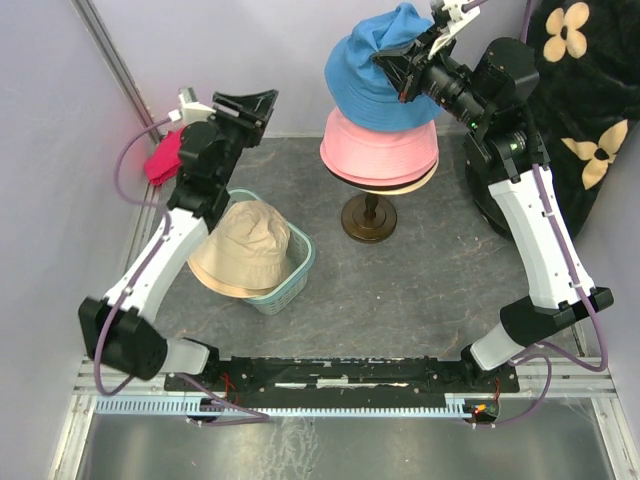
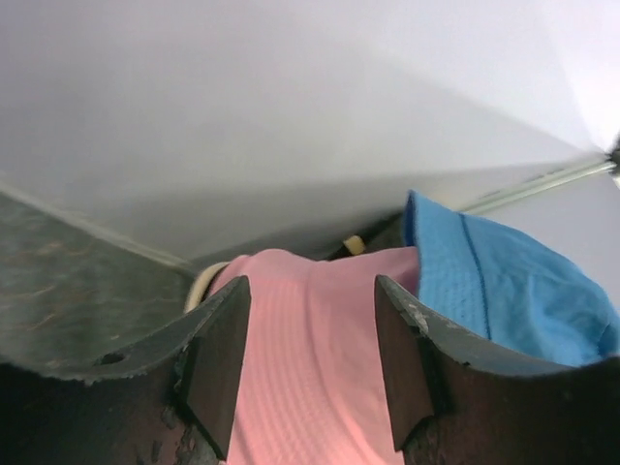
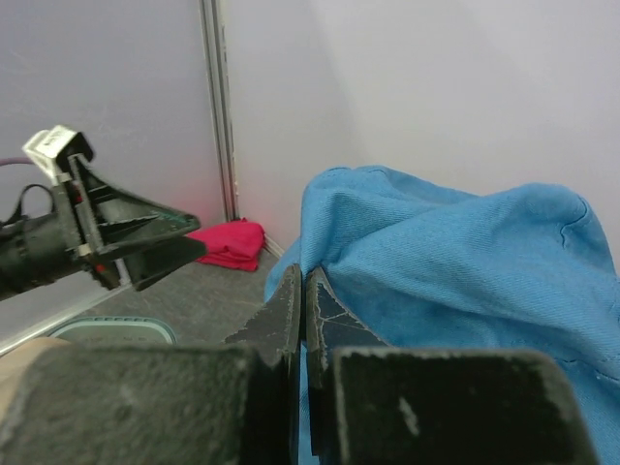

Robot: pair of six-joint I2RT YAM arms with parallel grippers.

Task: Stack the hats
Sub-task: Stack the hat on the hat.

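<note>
Above the pink hat [image 1: 380,152], the right gripper [image 3: 303,295] pinched the blue hat [image 1: 362,88]; the left gripper [image 1: 249,104] gaped, empty.

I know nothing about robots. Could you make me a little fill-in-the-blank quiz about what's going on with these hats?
Of the blue hat, pink hat and beige hat, the right tool is shut on the ___ one.
The hat lying in the teal basket is the ___ one.
The hat on the stand, just under the raised one, is the ___ one.
The left tool is open and holds ___.
Missing words: blue; beige; pink; nothing.
</note>
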